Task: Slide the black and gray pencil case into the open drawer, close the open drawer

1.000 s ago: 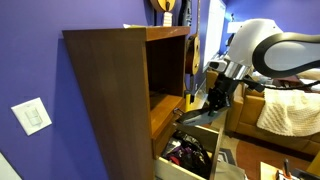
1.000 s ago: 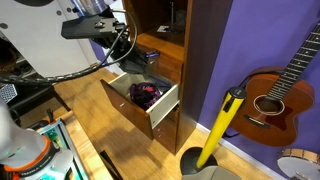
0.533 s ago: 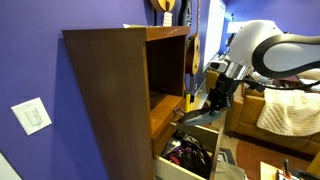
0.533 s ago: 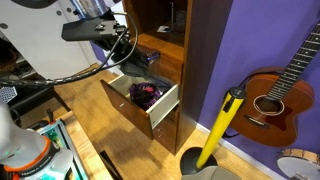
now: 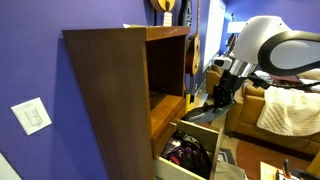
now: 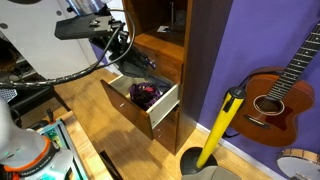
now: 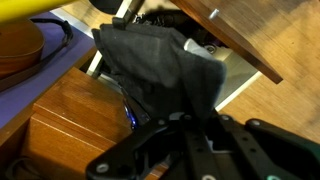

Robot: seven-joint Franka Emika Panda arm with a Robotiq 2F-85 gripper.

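Observation:
The black and gray pencil case (image 7: 160,65) fills the wrist view as a dark soft pouch running out from between my fingers. My gripper (image 7: 190,125) is shut on its near end. In both exterior views my gripper (image 5: 213,99) (image 6: 127,54) holds the pouch (image 6: 144,59) at the front edge of the cabinet's shelf, just above the open drawer (image 5: 203,132) (image 6: 166,102). The drawer is pulled out, with pale inner walls and red-and-black clutter (image 6: 146,93) inside.
The brown cabinet (image 5: 110,90) stands against a purple wall. A guitar (image 6: 275,95) and a yellow pole-like object (image 6: 222,125) stand beside the cabinet. A couch with a cream blanket (image 5: 290,112) is behind the arm. A desk with clutter (image 6: 30,140) is close to the arm's base.
The arm has shifted slightly upward and away from the cabinet, with the pouch still in the gripper. The drawer has not moved.

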